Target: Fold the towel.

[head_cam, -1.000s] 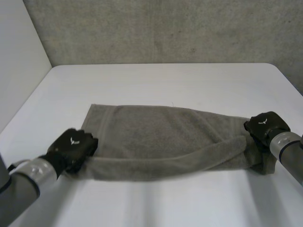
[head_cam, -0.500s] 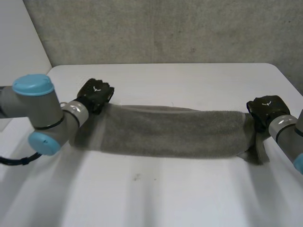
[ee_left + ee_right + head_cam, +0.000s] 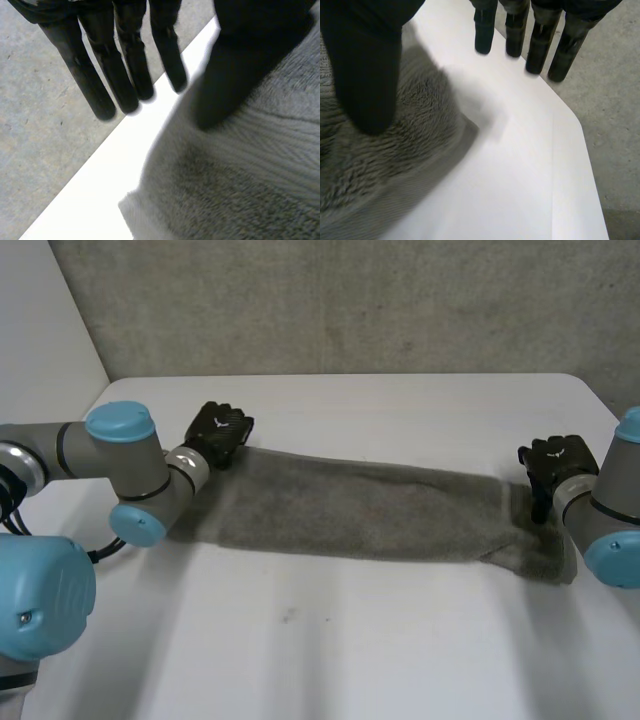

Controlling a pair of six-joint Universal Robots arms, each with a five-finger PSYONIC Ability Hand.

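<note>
The towel [image 3: 360, 508] stretches from 9 to 3 o'clock across the table [image 3: 400, 640]. The left hand [image 3: 220, 432] at its 10 o'clock corner and the right hand [image 3: 556, 462] at its 3 o'clock end both have straight fingers, apart from the thumb.

White table [image 3: 400, 640]; rough grey concrete wall [image 3: 350, 300] behind; pale panel [image 3: 40, 360] at left.

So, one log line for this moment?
grey terry towel: long strip on white table | left hand: open, left end | right hand: open, right end
</note>
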